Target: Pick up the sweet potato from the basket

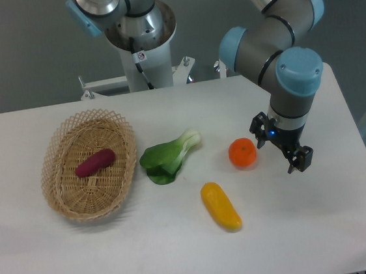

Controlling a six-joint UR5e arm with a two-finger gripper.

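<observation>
The sweet potato (95, 162), small and dark reddish-purple, lies inside the oval tan wicker basket (65, 198) at the left of the table. My gripper (280, 154) hangs far to the right, just beside a round orange fruit, a little above the tabletop. Its two black fingers stand apart with nothing between them, so it is open.
A round orange fruit (243, 153) sits just left of the gripper. A green leafy vegetable (167, 158) lies between basket and fruit. A yellow oblong vegetable (220, 206) lies toward the front. The robot base (142, 43) stands behind the table.
</observation>
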